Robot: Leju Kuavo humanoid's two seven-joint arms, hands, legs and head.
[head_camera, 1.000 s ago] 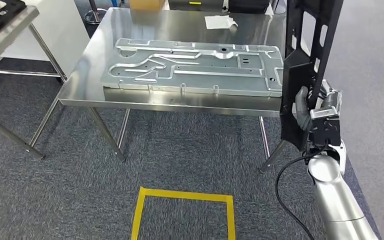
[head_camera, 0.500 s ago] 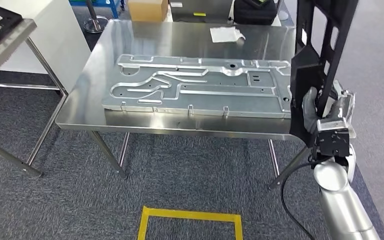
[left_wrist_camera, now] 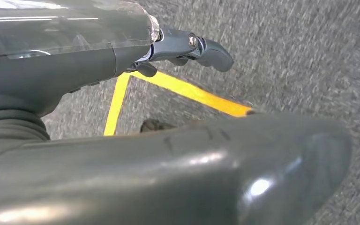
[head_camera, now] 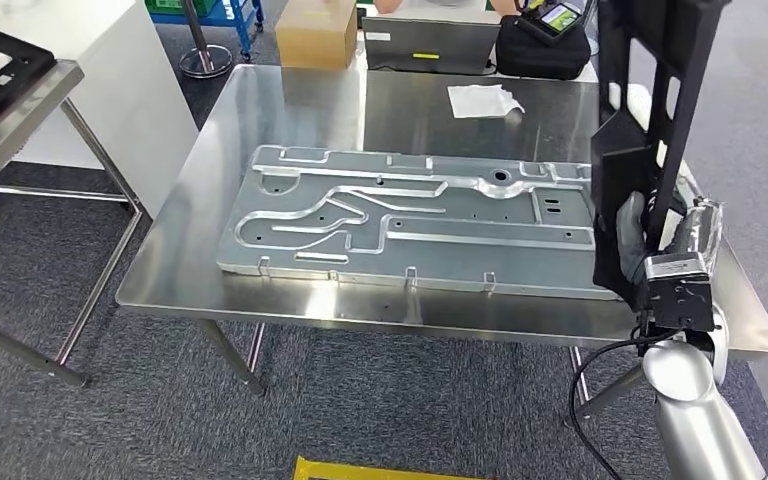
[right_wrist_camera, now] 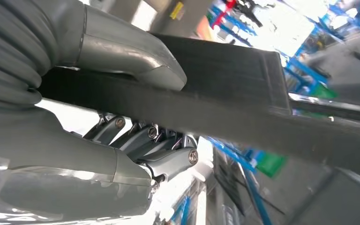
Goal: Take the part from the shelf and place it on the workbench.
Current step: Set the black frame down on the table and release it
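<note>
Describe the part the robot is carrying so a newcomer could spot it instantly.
Start at the steel workbench that carries a large silver stamped panel. At its right end, the right hand grips a black part standing upright, rising out of the top of the head view. It is a flat, matte black piece with long slots cut through it, unlike the shiny silver panel lying flat beside it.

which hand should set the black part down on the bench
The right hand: it already grips the black part, held upright over the workbench's right end. The left hand holds nothing and faces the carpet.
</note>
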